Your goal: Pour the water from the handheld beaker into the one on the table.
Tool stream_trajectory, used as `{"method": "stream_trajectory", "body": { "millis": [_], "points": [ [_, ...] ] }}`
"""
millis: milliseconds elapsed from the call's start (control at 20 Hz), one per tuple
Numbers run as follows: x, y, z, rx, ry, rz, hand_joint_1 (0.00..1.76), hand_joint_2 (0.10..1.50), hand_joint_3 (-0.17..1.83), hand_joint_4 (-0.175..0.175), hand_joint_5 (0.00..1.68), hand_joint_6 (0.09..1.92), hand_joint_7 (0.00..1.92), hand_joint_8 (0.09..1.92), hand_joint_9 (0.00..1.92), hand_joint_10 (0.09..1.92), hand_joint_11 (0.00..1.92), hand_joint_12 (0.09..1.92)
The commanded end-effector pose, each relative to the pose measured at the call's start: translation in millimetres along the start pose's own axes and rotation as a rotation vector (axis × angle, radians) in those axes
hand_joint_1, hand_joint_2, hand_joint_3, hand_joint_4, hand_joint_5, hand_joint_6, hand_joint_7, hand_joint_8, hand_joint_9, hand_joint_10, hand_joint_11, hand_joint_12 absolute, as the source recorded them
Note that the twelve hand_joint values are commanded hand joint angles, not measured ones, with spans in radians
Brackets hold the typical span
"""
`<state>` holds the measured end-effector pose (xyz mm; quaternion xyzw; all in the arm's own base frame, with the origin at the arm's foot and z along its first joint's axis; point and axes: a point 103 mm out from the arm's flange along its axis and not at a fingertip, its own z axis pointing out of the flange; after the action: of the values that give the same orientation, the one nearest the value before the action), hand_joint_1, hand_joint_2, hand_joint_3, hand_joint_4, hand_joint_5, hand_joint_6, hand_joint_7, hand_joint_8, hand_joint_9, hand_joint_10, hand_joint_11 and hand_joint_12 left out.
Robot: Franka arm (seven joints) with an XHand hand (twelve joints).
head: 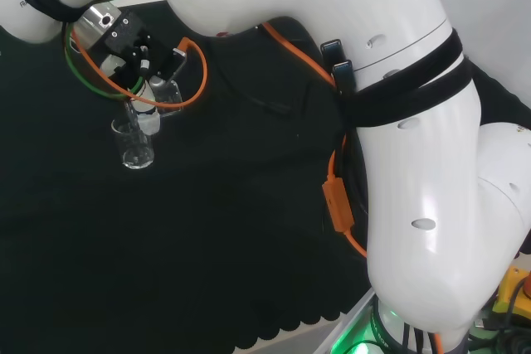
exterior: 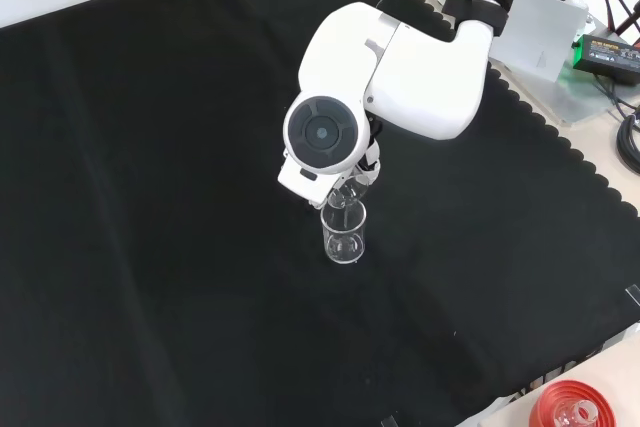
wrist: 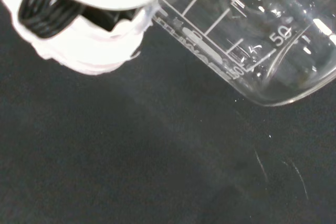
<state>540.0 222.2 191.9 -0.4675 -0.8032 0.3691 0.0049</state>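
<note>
The held beaker (head: 148,99) tilts just above the standing beaker (head: 135,145) on the table's black cloth (exterior: 150,197). The hand (head: 137,55) has fingers curled around it, half hidden by the arm's white link (exterior: 330,137); any water is hard to see.

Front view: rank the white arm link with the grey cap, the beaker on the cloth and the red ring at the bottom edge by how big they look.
1. White arm link, by far the largest, though nearer the camera.
2. Red ring, cut off by the edge.
3. Beaker, smallest, but close to the ring.
</note>
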Motion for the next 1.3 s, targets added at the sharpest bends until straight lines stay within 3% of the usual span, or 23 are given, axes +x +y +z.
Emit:
{"method": "stream_trajectory", "body": {
  "millis": [50, 1300],
  "points": [
    [1.5, -0.5, -0.6, 0.005, -0.003, 0.000, 1.32, 0.72, 0.45, -0.175, 1.42, 0.29, 1.52, 0.14, 1.63, 0.09, 1.20, 0.83],
    [4.9, -3.0, -9.5, 0.046, -0.037, 0.008, 1.32, 0.72, 0.45, -0.175, 1.42, 0.29, 1.51, 0.15, 1.64, 0.09, 1.21, 0.82]
  ]
}}
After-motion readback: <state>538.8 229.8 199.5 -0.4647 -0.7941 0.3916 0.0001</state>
